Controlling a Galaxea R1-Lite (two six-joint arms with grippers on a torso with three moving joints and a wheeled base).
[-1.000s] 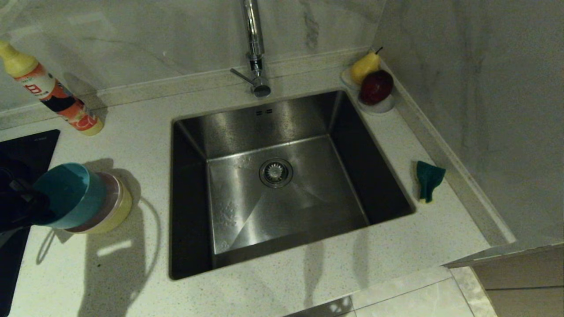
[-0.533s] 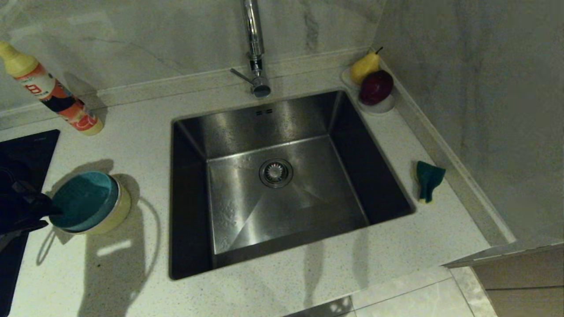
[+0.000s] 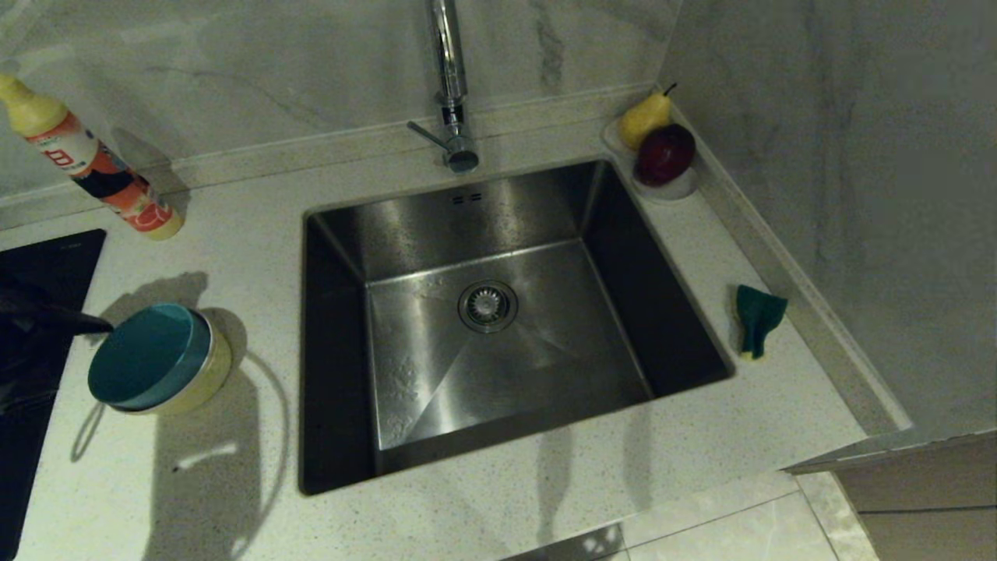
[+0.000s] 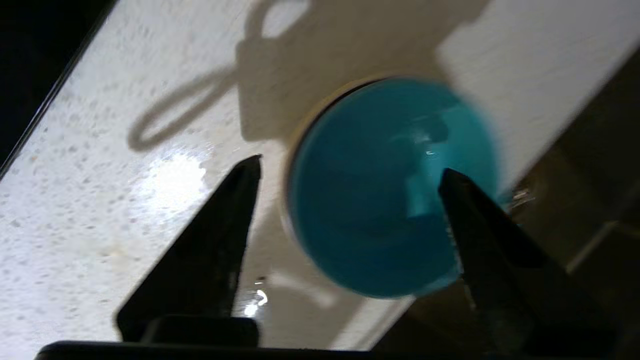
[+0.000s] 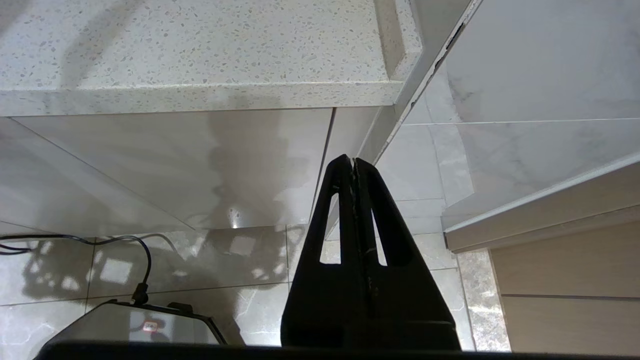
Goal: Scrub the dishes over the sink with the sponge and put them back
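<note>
The light blue bowl (image 3: 148, 357) (image 4: 390, 200) sits nested on top of the yellow bowl (image 3: 214, 372) on the counter left of the sink (image 3: 467, 210). The pink bowl is hidden inside the stack. My left gripper (image 4: 350, 165) is open and holds nothing; the blue bowl lies free beyond its fingers. One dark fingertip (image 3: 89, 319) shows just left of the stack. The green sponge (image 3: 757, 318) lies on the counter right of the sink. My right gripper (image 5: 354, 160) is shut and empty, parked beyond the counter edge.
A tall chrome tap (image 3: 448, 70) stands behind the sink. A detergent bottle (image 3: 93, 167) leans at the back left, with a black cooktop (image 3: 47, 257) at the left edge. A white dish (image 3: 676, 187) with a pear and an apple sits at the back right, by the wall.
The blue bowl, held tilted above the stack, has come down onto it. My left gripper has opened, let go of it and risen a little.
</note>
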